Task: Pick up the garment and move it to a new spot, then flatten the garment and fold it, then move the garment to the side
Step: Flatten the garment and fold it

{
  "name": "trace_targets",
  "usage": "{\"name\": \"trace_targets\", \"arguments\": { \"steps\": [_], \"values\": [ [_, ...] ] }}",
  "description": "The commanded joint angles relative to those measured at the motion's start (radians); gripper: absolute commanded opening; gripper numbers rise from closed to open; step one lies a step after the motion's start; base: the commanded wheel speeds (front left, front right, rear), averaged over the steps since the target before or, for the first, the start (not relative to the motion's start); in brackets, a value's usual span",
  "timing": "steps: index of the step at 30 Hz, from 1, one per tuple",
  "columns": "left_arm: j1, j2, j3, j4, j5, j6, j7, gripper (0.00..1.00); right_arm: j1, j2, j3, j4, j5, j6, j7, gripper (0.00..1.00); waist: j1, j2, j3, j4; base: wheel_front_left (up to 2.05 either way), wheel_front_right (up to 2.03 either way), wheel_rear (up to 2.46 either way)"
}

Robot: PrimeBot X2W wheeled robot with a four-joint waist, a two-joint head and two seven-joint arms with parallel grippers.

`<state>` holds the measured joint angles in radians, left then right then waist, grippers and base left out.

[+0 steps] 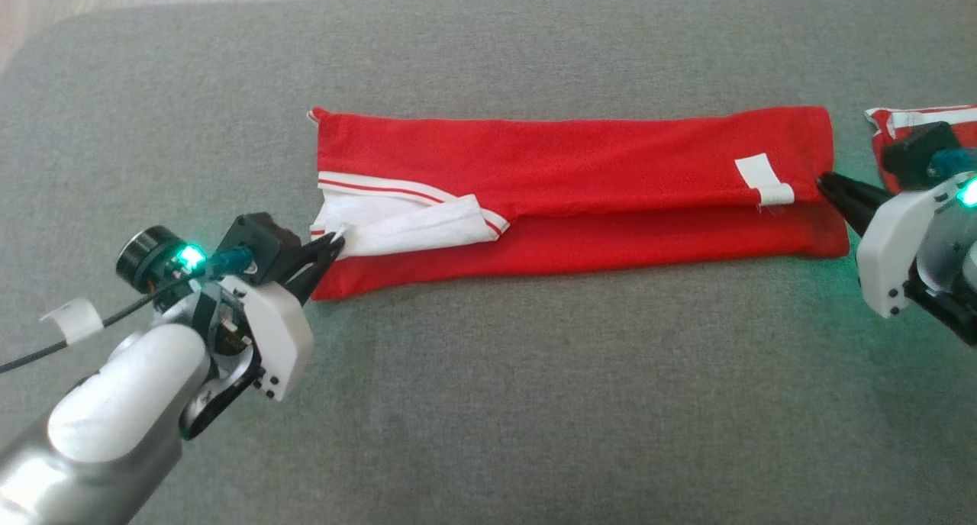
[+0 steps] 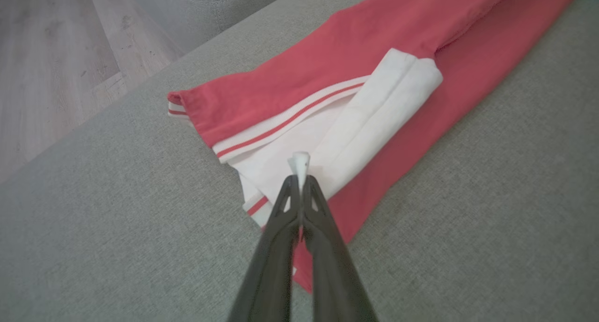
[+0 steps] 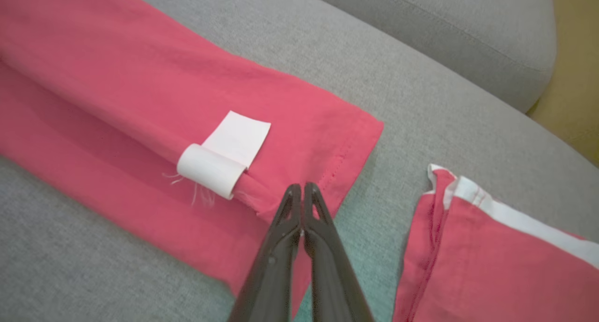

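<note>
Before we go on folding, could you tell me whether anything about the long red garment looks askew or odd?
Two small things. At the garment's left end a white flap lies crooked across the fold, pinched by the left claw. Near the right end a white label curls over the fold, with loose threads.

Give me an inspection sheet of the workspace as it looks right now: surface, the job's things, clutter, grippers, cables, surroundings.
Surface: grey cushion, flat and even.
Job's things: red garment folded into a long strip, with a white folded part at its left end and a white label near its right end.
Clutter: second red garment with white trim, lying apart past the right end.
Grippers: left gripper shut, pinching white cloth at the left end. Right gripper shut, tips at the right end's fold; a grip there cannot be confirmed.
Cables: black cable with a white tape tag by the left arm.
Surroundings: wood floor; another cushion behind.
</note>
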<state>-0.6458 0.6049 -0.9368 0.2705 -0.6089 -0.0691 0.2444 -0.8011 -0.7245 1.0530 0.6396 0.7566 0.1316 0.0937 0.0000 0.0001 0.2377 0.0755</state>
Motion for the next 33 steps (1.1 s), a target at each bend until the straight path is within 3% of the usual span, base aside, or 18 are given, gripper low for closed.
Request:
{"name": "trace_targets", "arguments": {
  "steps": [1,8,9,10,11,14,20,26,30,33],
  "values": [
    [-0.028,0.05,0.05,-0.022,-0.003,0.008,-0.008,0.0,0.003,-0.042,0.001,-0.014,0.011,-0.001,0.005,0.0,0.0,-0.0001,0.0,-0.004,0.0,0.0,0.0],
    [-0.008,0.032,0.032,0.003,-0.01,0.018,0.001,0.0,0.013,-0.053,0.05,-0.031,0.072,-0.001,0.043,0.0,0.0,-0.0001,-0.004,-0.015,0.0,0.0,0.0],
    [-0.007,0.026,0.033,0.008,-0.012,0.022,-0.001,0.37,0.014,-0.053,0.053,-0.027,0.082,-0.001,0.051,0.0,0.0,-0.0001,-0.005,-0.016,0.0,0.0,0.0],
    [-0.007,0.019,0.037,0.012,-0.013,0.031,-0.009,0.99,0.012,-0.054,0.056,-0.025,0.08,-0.001,0.047,0.53,0.0,-0.0001,-0.005,-0.017,0.0,0.0,0.0],
    [-0.007,0.013,0.039,0.018,-0.013,0.039,-0.014,1.0,0.012,-0.053,0.054,-0.019,0.086,-0.001,0.044,1.0,0.0,-0.0001,-0.006,-0.017,0.0,0.0,0.0],
    [-0.014,-0.006,0.051,0.03,-0.007,0.064,-0.047,1.0,0.002,-0.048,0.043,-0.006,0.102,-0.001,0.03,1.0,0.0,-0.0001,-0.012,-0.02,0.0,0.0,0.0],
    [-0.029,-0.074,0.16,0.041,-0.024,0.175,-0.244,1.0,-0.057,0.001,-0.102,0.045,0.135,-0.001,-0.117,1.0,0.0,-0.0001,-0.051,-0.025,0.0,0.0,0.0],
    [0.008,-0.158,0.288,0.04,-0.091,0.27,-0.445,1.0,-0.078,0.134,-0.305,0.098,0.134,-0.001,-0.326,1.0,0.0,-0.0001,-0.099,-0.028,0.0,0.0,0.0],
    [0.069,-0.211,0.359,0.026,-0.127,0.295,-0.496,1.0,-0.027,0.248,-0.45,0.099,0.075,-0.001,-0.354,1.0,0.0,-0.0001,-0.127,-0.024,0.0,0.0,0.0],
    [0.132,-0.242,0.4,0.016,-0.121,0.309,-0.504,1.0,0.059,0.334,-0.591,0.039,-0.044,-0.001,-0.355,1.0,0.0,-0.0001,-0.137,-0.023,0.0,0.0,0.0]
  ]
}}
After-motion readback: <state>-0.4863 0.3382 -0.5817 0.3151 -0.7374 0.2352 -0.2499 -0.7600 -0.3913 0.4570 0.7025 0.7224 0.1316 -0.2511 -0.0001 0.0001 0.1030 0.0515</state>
